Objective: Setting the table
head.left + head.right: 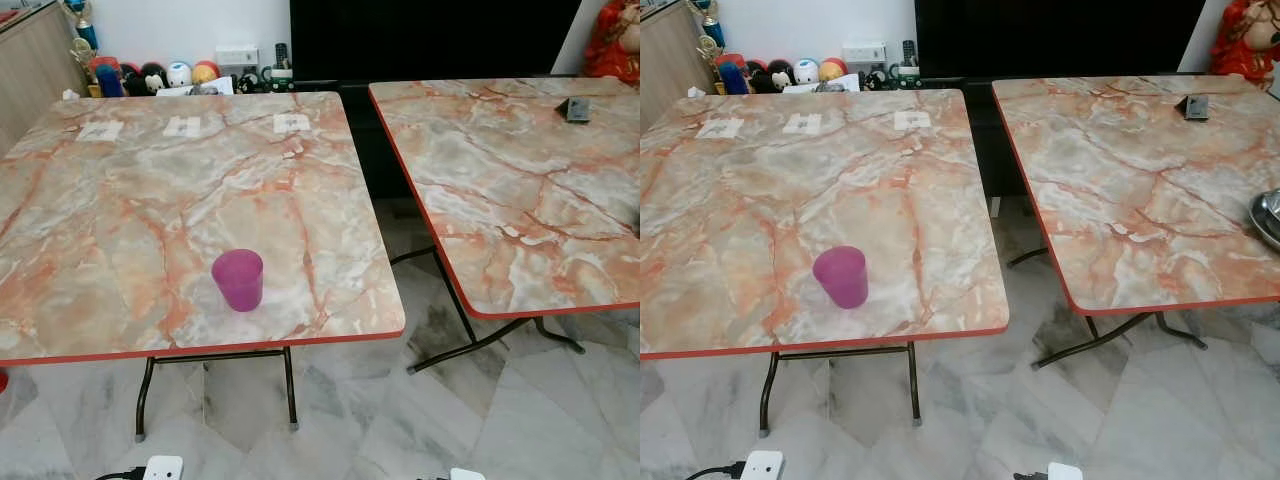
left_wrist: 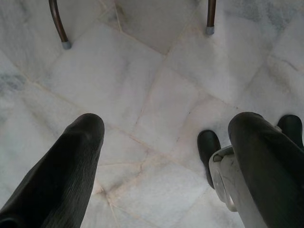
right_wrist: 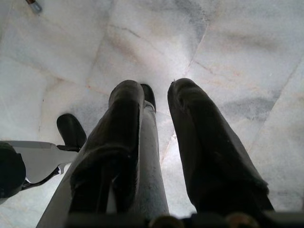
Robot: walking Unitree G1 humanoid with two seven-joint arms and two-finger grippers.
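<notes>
A purple cup (image 1: 238,279) stands upright near the front edge of the left marble-patterned table (image 1: 120,200). The right table (image 1: 520,180) carries a small dark object (image 1: 577,109) at its far side and a metal bowl (image 1: 1268,214) at its right edge. Both arms hang low over the white marble floor. In the left wrist view my left gripper (image 2: 168,126) is open, its fingers wide apart with nothing between them. In the right wrist view my right gripper (image 3: 156,90) is shut and holds nothing.
A narrow gap of floor (image 1: 400,230) separates the two tables, which stand on thin metal legs (image 1: 290,390). White plugs (image 1: 162,467) lie on the floor in front. Toys (image 1: 165,75) and a dark cabinet (image 1: 430,40) line the back wall.
</notes>
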